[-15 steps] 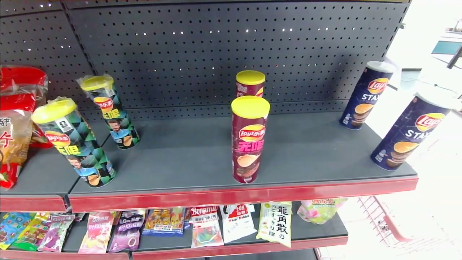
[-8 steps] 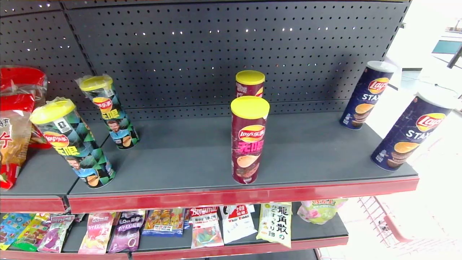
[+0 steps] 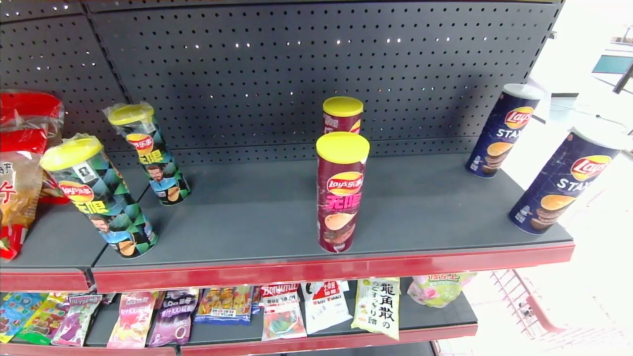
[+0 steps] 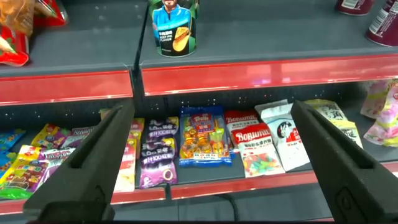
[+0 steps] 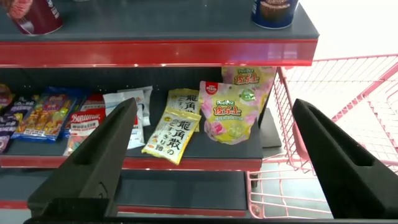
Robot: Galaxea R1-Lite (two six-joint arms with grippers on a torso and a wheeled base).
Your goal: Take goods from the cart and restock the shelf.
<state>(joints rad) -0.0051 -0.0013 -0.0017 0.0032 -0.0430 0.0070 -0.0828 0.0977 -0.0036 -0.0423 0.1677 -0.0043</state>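
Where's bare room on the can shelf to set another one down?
Two bare patches on the shelf board: one between the green cans and the maroon cans, one between the maroon cans and the blue cans. Crowded: the red bags at the far left, and the lower shelf, packets side by side.

Found six cans standing on the upper shelf (image 3: 420,198), in three pairs well apart. Saw the left front can (image 3: 101,195) near the edge, the left rear can (image 3: 151,153) behind it. Saw the middle front can (image 3: 341,193) near the edge, the middle rear can (image 3: 342,114) straight behind. Saw the right front can (image 3: 564,180) at the shelf's right end, the right rear can (image 3: 502,129) behind it. Noted bags (image 3: 22,163) at the far left, packets (image 3: 277,309) in a row on the lower shelf (image 3: 457,312), a cart (image 3: 531,304) below to the right.
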